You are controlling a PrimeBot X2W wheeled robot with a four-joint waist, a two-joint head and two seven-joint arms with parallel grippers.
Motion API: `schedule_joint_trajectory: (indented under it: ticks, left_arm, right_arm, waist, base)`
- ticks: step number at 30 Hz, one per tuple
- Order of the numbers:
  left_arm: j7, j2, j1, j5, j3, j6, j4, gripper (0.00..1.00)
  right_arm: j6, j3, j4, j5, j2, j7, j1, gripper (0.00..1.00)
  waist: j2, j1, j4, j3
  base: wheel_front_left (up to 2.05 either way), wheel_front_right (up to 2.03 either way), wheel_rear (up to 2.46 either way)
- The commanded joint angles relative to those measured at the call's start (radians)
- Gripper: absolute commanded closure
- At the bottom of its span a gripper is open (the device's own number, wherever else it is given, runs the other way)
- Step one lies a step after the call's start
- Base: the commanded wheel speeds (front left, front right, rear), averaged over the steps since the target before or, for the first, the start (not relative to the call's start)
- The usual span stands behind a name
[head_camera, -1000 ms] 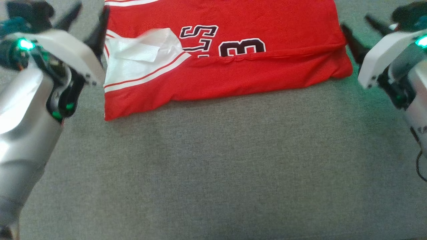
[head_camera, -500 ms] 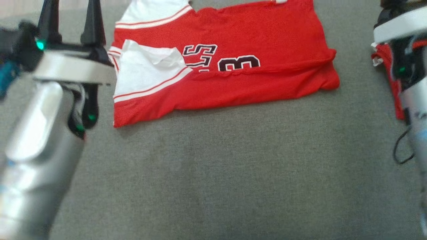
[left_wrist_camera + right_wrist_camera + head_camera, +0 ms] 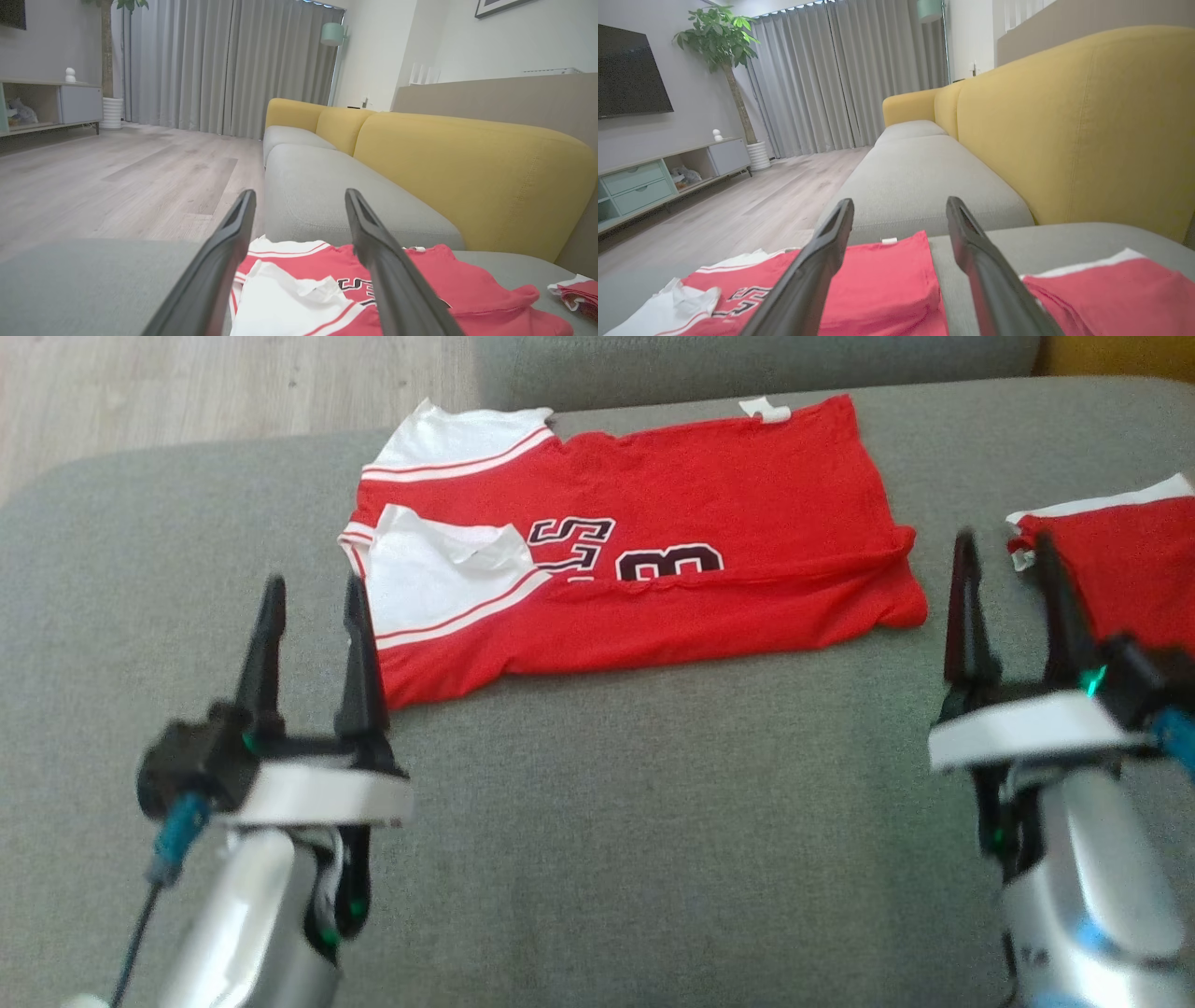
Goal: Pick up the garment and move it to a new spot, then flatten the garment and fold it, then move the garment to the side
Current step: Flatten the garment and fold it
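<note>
The red jersey (image 3: 653, 504) lies folded on the grey sofa seat (image 3: 653, 849). Both claws hang empty, fingers spread: the left claw (image 3: 314, 583) near its left end, the right claw (image 3: 1004, 537) off its right end, beside a second red garment (image 3: 1120, 569).

Bare cushion (image 3: 653, 821) before folded jersey (image 3: 635, 551)

head: above, looking down on seat cushion (image 3: 653, 821) | wrists: low, level, forward | shared: garment (image 3: 709, 476)
</note>
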State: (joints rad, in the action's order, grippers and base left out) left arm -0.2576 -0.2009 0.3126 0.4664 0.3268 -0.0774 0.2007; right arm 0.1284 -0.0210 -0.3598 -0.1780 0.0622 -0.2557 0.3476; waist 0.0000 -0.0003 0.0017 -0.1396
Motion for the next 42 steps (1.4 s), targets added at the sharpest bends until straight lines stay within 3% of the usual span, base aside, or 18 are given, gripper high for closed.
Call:
schedule_joint_trajectory:
  ticks: [1,6,13,19,31,41,42]
  left_arm:
    - [-0.004,-0.007,0.017,-0.010,-0.046,0.006,-0.025,0.00]
    - [-0.004,0.051,-0.075,-0.052,-0.097,0.039,-0.003,0.00]
    - [-0.004,0.091,-0.098,-0.094,-0.158,0.082,0.042,0.00]
    - [0.032,0.096,-0.025,-0.096,-0.158,0.059,0.192,0.00]
    - [0.128,0.059,0.128,-0.077,-0.212,-0.031,0.470,0.00]
    - [0.207,0.058,0.146,-0.060,-0.196,-0.022,0.581,0.00]
    - [0.220,0.059,0.146,-0.057,-0.193,-0.020,0.590,0.22]
  right_arm:
    - [0.002,0.027,0.039,-0.009,-0.011,-0.006,0.007,0.00]
    - [0.002,0.044,0.073,-0.053,-0.012,-0.006,-0.095,0.00]
    - [0.002,0.044,0.105,-0.058,-0.012,-0.006,-0.116,0.00]
    - [0.002,0.064,0.116,-0.062,-0.012,-0.006,-0.104,0.00]
    - [0.002,0.112,0.132,-0.087,-0.012,-0.006,-0.068,0.00]
    - [0.002,0.129,0.138,-0.111,-0.012,-0.006,-0.054,0.00]
    - [0.002,0.129,0.139,-0.113,-0.012,-0.006,-0.053,0.00]
  waist:
    - [0.0000,0.0003,-0.002,0.009]
    - [0.0000,0.0003,-0.014,0.025]
    - [0.0000,0.0003,-0.035,0.015]
    - [0.0000,0.0003,-0.046,-0.028]
    - [0.0000,0.0003,-0.088,-0.117]
    - [0.0000,0.0003,-0.103,-0.129]
    - [0.0000,0.0003,-0.104,-0.130]
  base:
    - [0.00,0.00,0.00]
    - [0.00,0.00,0.00]
    - [0.00,0.00,0.00]
    - [0.00,0.00,0.00]
    - [0.00,0.00,0.00]
    - [0.00,0.00,0.00]
    - [0.00,0.00,0.00]
